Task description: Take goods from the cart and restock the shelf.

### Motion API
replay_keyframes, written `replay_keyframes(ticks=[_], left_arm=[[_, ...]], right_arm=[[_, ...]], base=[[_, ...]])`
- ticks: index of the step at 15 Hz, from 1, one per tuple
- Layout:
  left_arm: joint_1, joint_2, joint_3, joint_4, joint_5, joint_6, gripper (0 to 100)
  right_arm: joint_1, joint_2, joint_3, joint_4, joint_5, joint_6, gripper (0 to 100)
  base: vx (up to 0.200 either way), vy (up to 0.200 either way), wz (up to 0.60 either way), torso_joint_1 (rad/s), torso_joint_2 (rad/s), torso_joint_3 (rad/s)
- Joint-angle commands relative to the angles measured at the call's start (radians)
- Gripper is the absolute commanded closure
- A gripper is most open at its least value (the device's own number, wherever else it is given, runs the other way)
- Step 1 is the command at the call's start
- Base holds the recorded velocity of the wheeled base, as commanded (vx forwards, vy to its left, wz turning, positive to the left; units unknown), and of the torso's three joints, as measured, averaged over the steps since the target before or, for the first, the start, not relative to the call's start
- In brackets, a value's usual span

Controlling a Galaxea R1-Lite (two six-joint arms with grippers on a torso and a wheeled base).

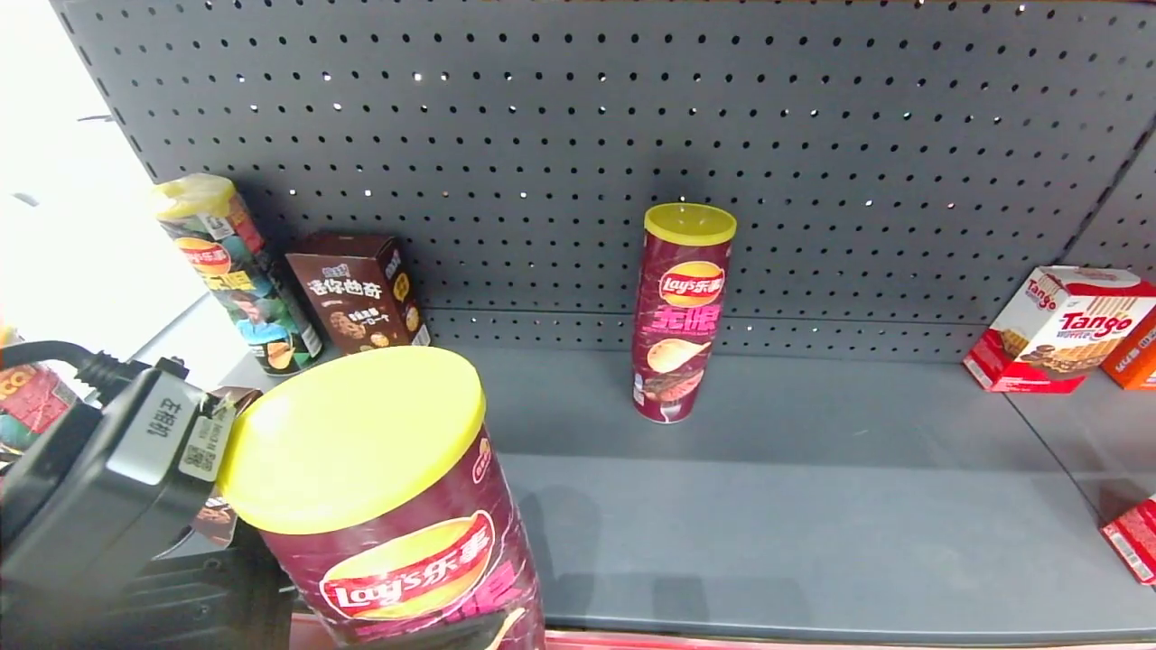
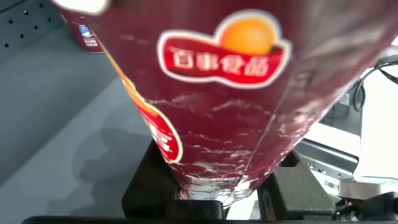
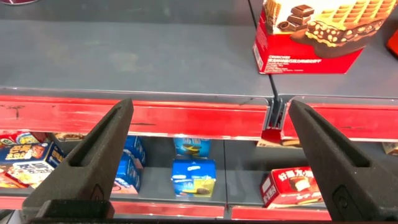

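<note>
While left jaws seemingly clamp a chip can (image 1: pixel 397 533) near the shelf (image 1: pixel 813 524), right jaws stand apart.

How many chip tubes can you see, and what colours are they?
Dark red: 2, the held tube in the left gripper and the standing tube on the shelf
Many-coloured: 2, the picture tube at the shelf's left end and another partly in view at the picture's left edge
Total: 4
</note>
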Motion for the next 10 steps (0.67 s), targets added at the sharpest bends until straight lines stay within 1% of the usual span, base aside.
replay_keyframes(ticks=[1,2,3,5,6,7,8,9,10], left_arm=[[0.002,0.007,-0.007,-0.001,-0.004,0.0,100],[0.002,0.011,-0.013,-0.001,-0.011,0.0,100],[0.005,0.028,-0.041,-0.001,-0.033,0.0,100],[0.003,0.059,-0.082,-0.001,-0.036,0.006,100],[-0.006,0.083,-0.11,-0.001,-0.036,0.008,100],[-0.004,0.108,-0.13,-0.001,-0.033,0.009,100],[0.003,0.136,-0.174,-0.011,-0.031,0.016,100],[0.002,0.152,-0.179,-0.016,-0.031,0.019,100],[-0.004,0.154,-0.176,-0.014,-0.034,0.019,100]], right_arm=[[0.0,0.002,0.0,0.0,0.001,-0.003,0],[0.0,0.002,-0.002,0.003,0.001,-0.003,0],[0.0,0.0,0.0,0.0,0.001,-0.001,0],[0.0,0.002,-0.002,0.003,0.001,-0.001,0],[0.0,0.005,-0.002,0.003,0.0,-0.001,0],[0.005,0.019,-0.041,0.003,0.017,-0.008,0],[0.023,0.276,-0.319,0.048,0.087,-0.003,0],[0.026,0.327,-0.382,0.06,0.135,-0.018,0],[0.035,0.364,-0.437,0.061,0.205,-0.04,0]], base=[[0.0,0.0,0.0,0.0,0.0,0.0],[0.0,0.0,0.0,0.0,0.0,0.0],[0.0,0.0,0.0,0.0,0.0,0.0],[0.0,0.0,0.0,0.0,0.0,0.0],[0.0,0.0,0.0,0.0,0.0,0.0],[0.0,0.0,0.0,0.0,0.0,0.0],[0.0,0.0,0.0,0.0,0.0,0.0],[0.0,0.0,0.0,0.0,0.0,0.0],[0.0,0.0,0.0,0.0,0.0,0.0]])
